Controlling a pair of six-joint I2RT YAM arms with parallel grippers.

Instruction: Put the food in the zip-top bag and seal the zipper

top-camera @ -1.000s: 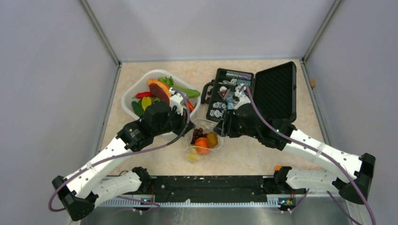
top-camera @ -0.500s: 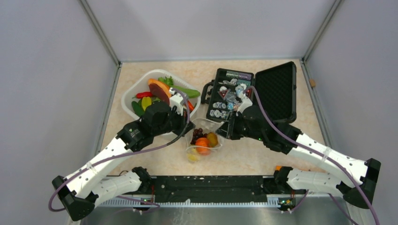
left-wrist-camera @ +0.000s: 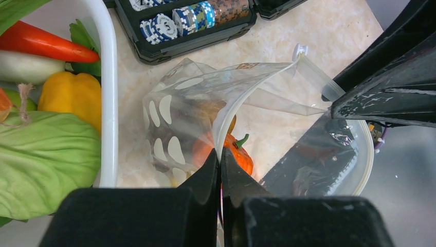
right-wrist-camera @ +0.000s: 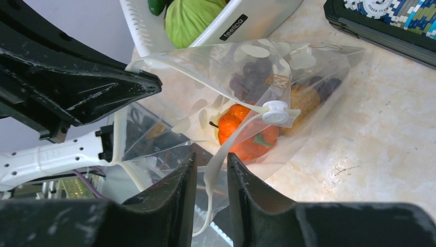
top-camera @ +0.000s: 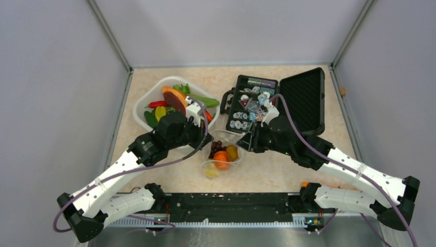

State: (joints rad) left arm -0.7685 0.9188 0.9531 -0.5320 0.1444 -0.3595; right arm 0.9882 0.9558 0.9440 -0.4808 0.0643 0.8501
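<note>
The clear dotted zip-top bag [top-camera: 224,153] lies between the two grippers, its mouth held up and spread. Inside it are a small orange pumpkin [right-wrist-camera: 241,133], dark grapes [right-wrist-camera: 251,76] and a yellow piece [top-camera: 211,172]. My left gripper [left-wrist-camera: 220,154] is shut on the bag's mouth edge at the zipper [left-wrist-camera: 267,80]. My right gripper [right-wrist-camera: 212,157] has its jaws a little apart. The whitish zipper strip [right-wrist-camera: 226,149] hangs loose in the gap, just below the white slider [right-wrist-camera: 275,112].
A white basket [top-camera: 140,104] at the back left holds more food: a green leaf [left-wrist-camera: 46,159], a yellow pepper [left-wrist-camera: 69,92] and a red pepper [left-wrist-camera: 41,43]. An open black case [top-camera: 303,98] with poker chips [left-wrist-camera: 175,23] stands at the back right, close behind the bag.
My right arm has shifted a little right and nearer along the bag's mouth. The left arm and the bag's contents have stayed put.
</note>
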